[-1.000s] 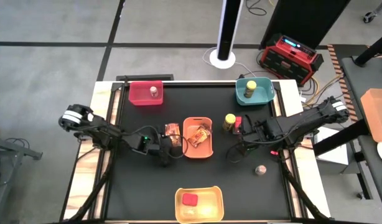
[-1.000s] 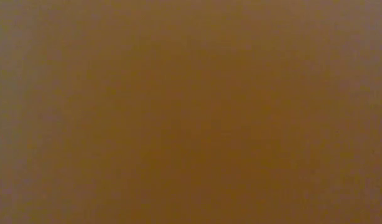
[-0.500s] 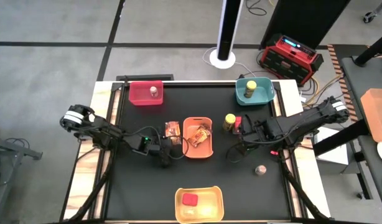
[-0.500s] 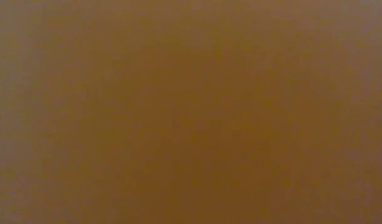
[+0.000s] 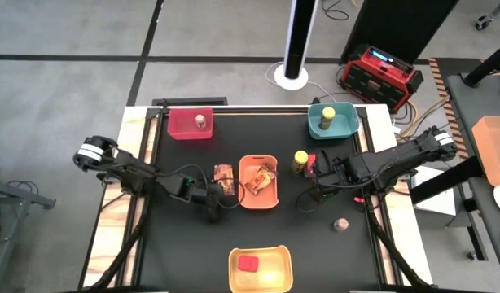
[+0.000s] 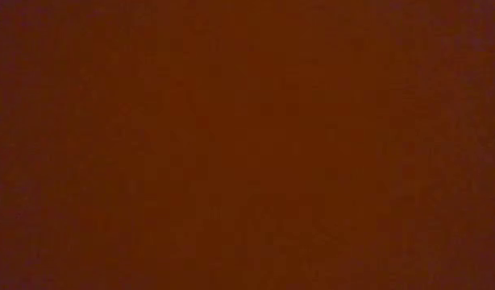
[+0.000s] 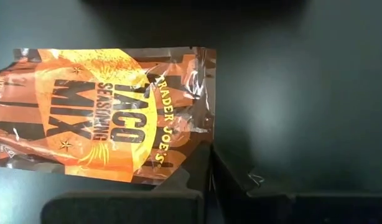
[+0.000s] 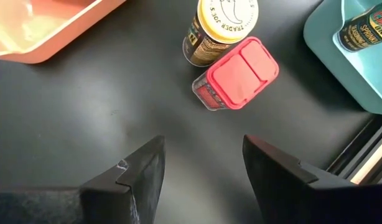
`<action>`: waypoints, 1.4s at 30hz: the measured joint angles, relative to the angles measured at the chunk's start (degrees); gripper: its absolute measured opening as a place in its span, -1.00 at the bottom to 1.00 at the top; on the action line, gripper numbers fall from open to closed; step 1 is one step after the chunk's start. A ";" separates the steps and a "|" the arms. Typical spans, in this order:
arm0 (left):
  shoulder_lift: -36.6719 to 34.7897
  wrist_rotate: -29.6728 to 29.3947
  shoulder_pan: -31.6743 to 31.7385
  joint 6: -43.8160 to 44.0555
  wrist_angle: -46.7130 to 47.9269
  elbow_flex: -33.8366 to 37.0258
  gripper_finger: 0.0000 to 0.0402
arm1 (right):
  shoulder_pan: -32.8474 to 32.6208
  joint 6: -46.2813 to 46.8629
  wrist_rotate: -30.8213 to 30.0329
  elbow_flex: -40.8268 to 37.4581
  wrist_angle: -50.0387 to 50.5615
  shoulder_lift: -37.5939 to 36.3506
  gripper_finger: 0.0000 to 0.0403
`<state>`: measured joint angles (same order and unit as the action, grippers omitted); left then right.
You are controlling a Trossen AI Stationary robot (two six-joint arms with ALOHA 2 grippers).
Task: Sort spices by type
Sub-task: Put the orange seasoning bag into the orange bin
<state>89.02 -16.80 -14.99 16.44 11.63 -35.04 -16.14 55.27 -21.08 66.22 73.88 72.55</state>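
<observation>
A flat orange printed packet (image 7: 97, 112) lies on the black table just left of the orange bin (image 5: 271, 195); my left gripper (image 7: 209, 163) is shut at its near corner. A second packet (image 5: 260, 177) lies in that bin. My right gripper (image 8: 203, 168) hangs open, a short way from a red cube box (image 8: 237, 73) and a yellow-lidded jar (image 8: 222, 28) that stand touching on the table. A tiny silver-lidded jar (image 5: 341, 224) stands alone near the right edge. My left gripper has its shut fingers (image 7: 190, 177) on the packet's corner (image 7: 178, 163) nearest the arm, coming from above and slanting. The fingers hide the place of contact, so how much of the packet lies between them I cannot tell. The packet lies flat on the table.
The red bin (image 5: 178, 128) at the far left holds a tiny jar (image 5: 200, 121). The teal bin (image 5: 318, 124) at the far right holds a yellow-lidded jar (image 5: 328, 114). The yellow bin (image 5: 274, 273) at the near edge holds a red cube box (image 5: 248, 262).
My left gripper has shut at the packet's near corner while staying over the same spot. The packet still lies flat where it was. My right gripper has kept still.
</observation>
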 joint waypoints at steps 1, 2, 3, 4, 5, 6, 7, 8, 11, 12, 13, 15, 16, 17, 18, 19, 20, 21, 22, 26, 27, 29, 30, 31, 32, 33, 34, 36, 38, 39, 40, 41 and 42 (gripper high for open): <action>-0.93 0.03 -0.13 -0.31 0.17 0.06 -1.00 | 0.00 -0.02 0.02 0.00 -0.04 0.00 0.02; -1.95 0.16 -0.13 -1.02 0.69 0.18 -1.00 | 0.00 -0.02 0.00 0.00 -0.04 0.00 0.02; -2.96 -0.23 -0.15 -1.93 1.81 0.21 -1.00 | 0.00 -0.21 -0.01 0.00 -0.04 0.00 0.02; -3.94 -1.59 -0.21 -2.65 2.39 0.17 -1.00 | 0.00 -0.50 -0.04 0.00 -0.08 0.00 0.02; -5.13 -2.64 -0.22 -3.56 2.71 -0.19 -1.00 | 0.00 -0.74 -0.05 -0.01 -0.08 0.00 0.02; -6.38 -3.21 -0.10 -4.45 2.81 -0.72 -1.00 | 0.00 -0.85 -0.08 -0.02 -0.08 0.00 0.02; -7.49 -3.65 0.02 -5.26 2.94 -1.19 -1.00 | 0.00 -0.88 -0.24 -0.02 -0.12 0.00 0.02; -8.33 -3.88 0.04 -5.91 3.28 -1.50 -1.00 | 0.01 -0.88 -0.53 -0.02 -0.23 0.00 0.02; -10.00 -5.05 0.03 -6.25 3.84 -1.49 -1.00 | 0.00 -0.92 -1.46 -0.02 -0.50 0.00 0.02; -10.38 -5.68 0.03 -6.16 3.51 -1.60 -0.99 | 0.00 -0.98 -1.47 -0.02 -0.50 0.00 0.02; -10.55 -5.89 0.04 -6.16 3.23 -1.64 -0.97 | 0.00 -1.24 -1.49 -0.02 -0.54 0.00 0.02; -10.44 -6.05 0.10 -6.15 3.34 -1.29 -0.90 | 0.01 -1.82 -1.49 -0.02 -0.76 0.00 0.02; -10.19 -6.11 0.25 -6.05 3.52 -1.07 -0.84 | 0.00 -1.92 -1.51 -0.02 -0.94 0.00 0.02; -9.89 -6.14 0.43 -5.90 3.51 -0.92 -0.78 | 0.00 -1.97 -1.51 -0.02 -1.00 0.00 0.02; -9.53 -6.12 0.55 -5.47 3.36 -0.80 -0.71 | 0.00 -2.01 -1.51 -0.02 -0.98 0.00 0.02; -9.12 -6.05 0.78 -5.16 3.33 -0.69 -0.64 | 0.00 -2.01 -1.51 -0.02 -0.98 0.00 0.02; -8.46 -6.05 0.91 -4.91 3.32 -0.62 -0.55 | 0.00 -2.01 -1.54 -0.02 -1.00 0.00 0.02; -7.78 -6.05 0.96 -4.83 3.27 -0.61 -0.47 | 0.00 -2.01 -1.54 -0.02 -1.01 0.00 0.02; -7.11 -6.05 1.00 -4.83 3.19 -0.56 -0.38 | 0.00 -2.01 -1.54 -0.02 -1.09 0.00 0.02; -3.85 -6.05 1.23 -4.67 2.42 -0.49 -0.07 | 0.01 -2.01 -1.54 -0.02 -1.22 0.00 0.02; -2.98 -6.05 1.23 -4.63 2.58 -0.42 -0.02 | 0.00 -2.01 -1.54 -0.02 -1.28 0.00 0.02; -1.66 -6.35 1.23 -4.58 1.88 -0.52 0.05 | 0.00 -2.05 -1.54 -0.02 -1.32 0.00 0.02; -1.05 -6.54 1.23 -4.37 1.48 -0.57 0.08 | 0.00 -2.19 -1.54 -0.02 -1.34 0.00 0.02; -0.48 -6.82 1.23 -4.32 1.15 -0.65 0.10 | 0.00 -2.31 -1.54 -0.02 -1.35 0.00 0.02; -0.07 -6.92 1.23 -4.27 0.82 -0.70 0.11 | 0.01 -2.32 -1.54 -0.02 -1.35 0.00 0.02; 0.28 -6.94 1.28 -4.26 0.72 -0.72 0.11 | 0.00 -2.33 -1.54 -0.02 -1.35 0.00 0.02; 0.51 -6.89 1.33 -4.24 0.61 -0.70 0.11 | 0.00 -2.34 -1.54 -0.02 -1.35 0.00 0.02; 0.85 -6.75 1.49 -4.24 0.58 -0.68 0.07 | 0.00 -2.34 -1.56 -0.02 -1.35 0.00 0.02; 1.13 -6.20 1.82 -4.21 0.42 -0.66 -0.01 | 0.00 -2.34 -1.56 -0.02 -1.36 0.00 0.02; 1.36 -5.71 2.02 -4.19 0.36 -0.66 -0.07 | 0.00 -2.34 -1.56 -0.03 -1.37 0.00 0.02; 1.54 -4.98 2.29 -4.20 0.32 -0.68 -0.15 | 0.00 -2.35 -1.56 -0.05 -1.37 0.00 0.02; 1.82 -4.27 2.50 -4.20 0.29 -0.68 -0.23 | 0.00 -2.36 -1.58 -0.11 -1.37 0.00 0.02; 2.05 -3.80 2.66 -4.21 0.18 -0.68 -0.32 | 0.00 -2.39 -1.58 -0.13 -1.38 0.00 0.02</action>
<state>91.07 -20.60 -12.33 12.23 11.82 -35.73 -16.14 52.87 -22.66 66.08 72.50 72.55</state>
